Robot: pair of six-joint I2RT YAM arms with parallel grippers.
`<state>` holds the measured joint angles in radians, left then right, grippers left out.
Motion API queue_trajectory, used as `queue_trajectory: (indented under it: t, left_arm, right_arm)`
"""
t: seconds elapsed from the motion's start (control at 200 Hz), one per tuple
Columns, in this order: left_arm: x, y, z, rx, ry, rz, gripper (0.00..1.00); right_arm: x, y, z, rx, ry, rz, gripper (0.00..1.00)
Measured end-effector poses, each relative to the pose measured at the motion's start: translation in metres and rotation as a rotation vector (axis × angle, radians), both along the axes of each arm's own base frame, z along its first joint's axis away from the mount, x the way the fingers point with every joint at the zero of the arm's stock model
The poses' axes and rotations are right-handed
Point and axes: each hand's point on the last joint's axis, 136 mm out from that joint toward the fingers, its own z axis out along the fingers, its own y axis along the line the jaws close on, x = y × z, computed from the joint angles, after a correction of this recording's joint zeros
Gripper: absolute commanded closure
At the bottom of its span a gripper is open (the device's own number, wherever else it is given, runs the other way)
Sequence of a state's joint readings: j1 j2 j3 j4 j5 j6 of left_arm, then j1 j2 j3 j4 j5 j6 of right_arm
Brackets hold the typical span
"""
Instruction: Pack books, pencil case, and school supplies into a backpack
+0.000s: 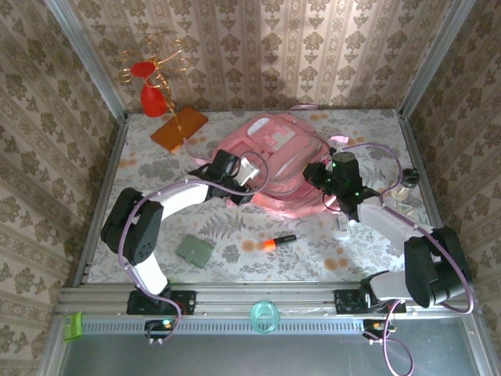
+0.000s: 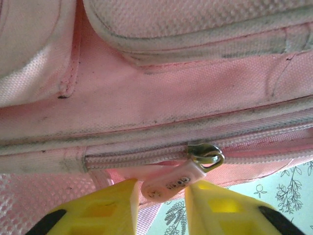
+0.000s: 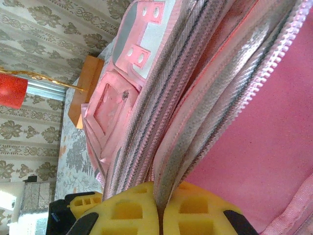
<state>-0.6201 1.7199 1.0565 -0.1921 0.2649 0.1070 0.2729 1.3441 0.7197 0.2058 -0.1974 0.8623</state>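
Right end effector (image 3: 159, 198) clamps the one backpack (image 1: 274, 168); left end effector (image 2: 161, 196) straddles one zipper pull (image 2: 172, 184) (grip unclear); one marker (image 1: 278, 241).

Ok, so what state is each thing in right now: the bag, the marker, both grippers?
backpack: lying flat, main opening unzipped where the right gripper holds it.
right gripper: shut on the backpack's open edge.
left gripper: jaws either side of the zipper pull, grip unclear.
marker: lying loose on the table, not packed.

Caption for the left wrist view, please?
Left gripper straddling the zipper pull of the pink backpack.
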Motion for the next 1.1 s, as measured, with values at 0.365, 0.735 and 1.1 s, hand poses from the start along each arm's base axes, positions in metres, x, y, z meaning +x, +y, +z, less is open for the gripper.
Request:
queue_trajectory:
  t: [0.365,0.735,1.1]
  left_arm:
    - [-0.004,-0.003,-0.001,0.005,0.007,-0.011,1.0]
    - [0.001,0.007,0.008,-0.053,0.027,0.005,1.0]
    - [0.013,0.019,0.015,-0.083,0.013,0.056,0.84]
  right_arm:
    - [0.001,-0.002,-0.005,-0.001,0.005,-0.007,1.0]
    - [0.001,-0.012,-0.005,-0.012,0.01,-0.012,1.0]
    - [0.001,-0.016,-0.007,-0.023,0.012,-0.013,1.0]
